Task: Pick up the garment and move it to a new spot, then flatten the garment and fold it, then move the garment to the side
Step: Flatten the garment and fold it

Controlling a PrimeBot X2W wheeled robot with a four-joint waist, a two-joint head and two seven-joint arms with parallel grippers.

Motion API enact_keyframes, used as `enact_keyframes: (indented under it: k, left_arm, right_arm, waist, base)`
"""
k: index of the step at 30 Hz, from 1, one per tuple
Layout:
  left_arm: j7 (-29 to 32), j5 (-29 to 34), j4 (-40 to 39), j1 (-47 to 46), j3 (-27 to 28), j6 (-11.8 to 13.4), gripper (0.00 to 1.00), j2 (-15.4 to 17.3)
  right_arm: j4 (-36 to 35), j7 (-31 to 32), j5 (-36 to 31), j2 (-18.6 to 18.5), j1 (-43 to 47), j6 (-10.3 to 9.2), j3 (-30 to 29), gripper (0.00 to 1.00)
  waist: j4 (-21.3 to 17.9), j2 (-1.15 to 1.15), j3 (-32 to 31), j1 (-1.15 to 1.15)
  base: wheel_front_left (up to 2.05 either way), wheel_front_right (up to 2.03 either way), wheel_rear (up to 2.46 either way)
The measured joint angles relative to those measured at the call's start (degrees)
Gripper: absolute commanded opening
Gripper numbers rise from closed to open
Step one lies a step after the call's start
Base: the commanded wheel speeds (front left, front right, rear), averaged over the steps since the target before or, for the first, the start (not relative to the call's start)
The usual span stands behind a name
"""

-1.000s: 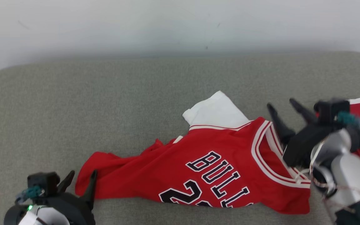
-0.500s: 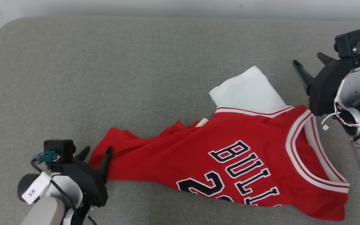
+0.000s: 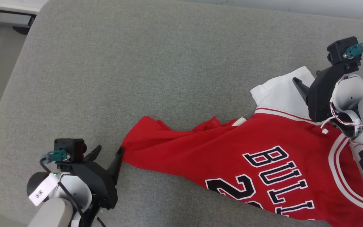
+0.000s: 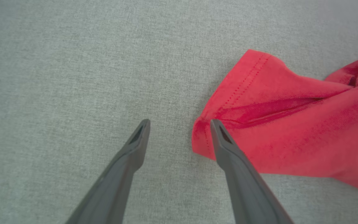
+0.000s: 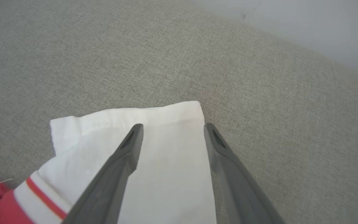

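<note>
The garment (image 3: 263, 151) is a red jersey with black-and-white lettering and a white sleeve (image 3: 279, 94). It lies crumpled on the grey cushion, towards the right and running off the bottom edge. My left gripper (image 3: 109, 150) is open at the lower left. Its right finger touches the red hem corner (image 4: 216, 102), while the left finger stands over bare cushion beside the left gripper (image 4: 180, 123). My right gripper (image 3: 306, 78) is open above the white sleeve (image 5: 172, 168). In the right wrist view the right gripper (image 5: 173, 126) straddles the sleeve near its cuff. Neither holds anything.
The grey fabric cushion (image 3: 137, 63) stretches wide to the left and back of the jersey. Its rounded left edge (image 3: 8, 94) drops to the floor, with a pale baseboard (image 3: 8, 19) at the upper left. A pale wall (image 5: 322, 28) stands behind the cushion.
The head camera has swung left and down, so the whole picture shifted right. My right gripper went from the collar to above the white sleeve. The left gripper stays at the hem corner.
</note>
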Motion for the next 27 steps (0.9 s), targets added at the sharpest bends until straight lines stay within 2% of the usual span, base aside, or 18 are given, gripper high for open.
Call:
enact_keyframes:
  k: [7,27]
  left_arm:
    - [0.54,-0.49,-2.26,-0.08,-1.74,-1.49,1.0,-1.31]
    - [1.57,-0.53,-1.47,-1.21,-2.92,-2.46,1.0,-1.87]
  right_arm:
    - [3.01,0.48,0.22,0.51,-1.82,0.19,0.56,1.0]
    - [8.77,-1.7,1.02,0.57,-4.04,0.43,0.75,1.0]
  waist:
    - [1.07,0.0,1.17,0.0]
    - [0.87,0.0,1.73,0.0]
  base:
    - [0.0,0.0,0.0]
    - [0.0,0.0,0.0]
